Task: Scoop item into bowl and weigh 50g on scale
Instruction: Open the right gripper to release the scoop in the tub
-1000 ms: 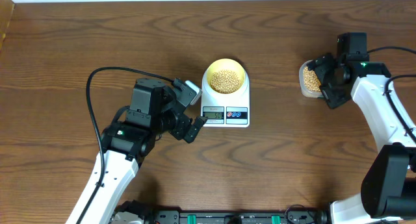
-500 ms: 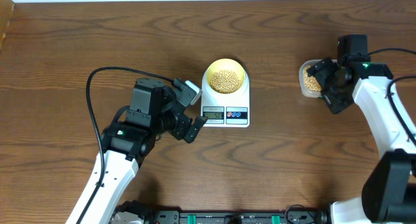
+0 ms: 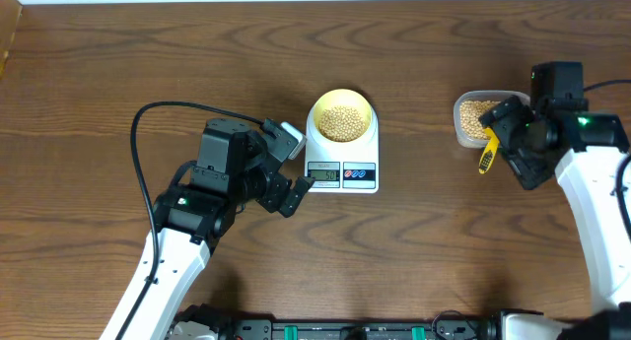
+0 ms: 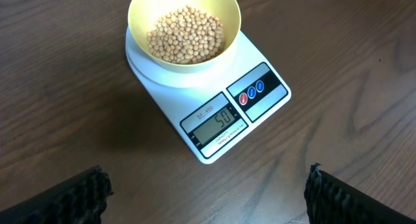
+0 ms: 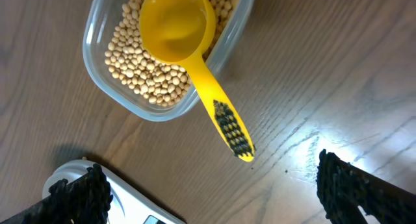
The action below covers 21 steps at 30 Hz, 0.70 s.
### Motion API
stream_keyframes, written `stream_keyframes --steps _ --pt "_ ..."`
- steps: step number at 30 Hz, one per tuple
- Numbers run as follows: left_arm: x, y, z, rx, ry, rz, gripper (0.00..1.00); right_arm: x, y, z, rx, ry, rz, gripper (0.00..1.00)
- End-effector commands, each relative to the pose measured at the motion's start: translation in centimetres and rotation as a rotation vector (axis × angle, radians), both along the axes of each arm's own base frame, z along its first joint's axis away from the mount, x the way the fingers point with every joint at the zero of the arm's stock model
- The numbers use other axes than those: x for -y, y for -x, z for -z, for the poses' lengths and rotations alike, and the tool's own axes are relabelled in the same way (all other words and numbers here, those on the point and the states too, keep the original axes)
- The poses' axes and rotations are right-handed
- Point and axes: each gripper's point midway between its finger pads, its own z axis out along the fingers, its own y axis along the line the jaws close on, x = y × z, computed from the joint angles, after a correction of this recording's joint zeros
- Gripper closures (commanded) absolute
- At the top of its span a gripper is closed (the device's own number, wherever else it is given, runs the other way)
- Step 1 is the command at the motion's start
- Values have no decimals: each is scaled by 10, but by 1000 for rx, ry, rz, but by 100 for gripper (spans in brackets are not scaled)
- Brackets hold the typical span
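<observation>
Yellow plastic scoop (image 5: 177, 24) is lying freshly released in the clear plastic tub (image 5: 91, 55). Left gripper (image 4: 208, 193) and right gripper (image 5: 214, 197) are gaping empty; weighing is looking finished.

Your left white-shelled arm (image 3: 166, 263) and right white-shelled arm (image 3: 594, 194) carry black joint housings with green lights; a black cable (image 3: 137, 153) loops at the left's ten o'clock.

L gripper (image 3: 295, 167) & R gripper (image 3: 510, 144) both wide open, empty.
</observation>
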Motion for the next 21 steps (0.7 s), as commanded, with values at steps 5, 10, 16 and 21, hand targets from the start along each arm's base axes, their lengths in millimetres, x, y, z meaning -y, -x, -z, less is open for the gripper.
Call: stream_keyframes --steps 5,10,16,21 --pt "0 -1 -4 11 6 0 2 7 4 -20 54 78 -95 1" --pt "0 -1 -4 11 6 0 2 -2 4 -20 53 121 -314 1" --pt "0 -1 -4 11 6 0 2 -11 3 -20 50 220 -576 1" --pt "0 -1 -4 11 6 1 2 -17 1 -22 59 296 -755 1"
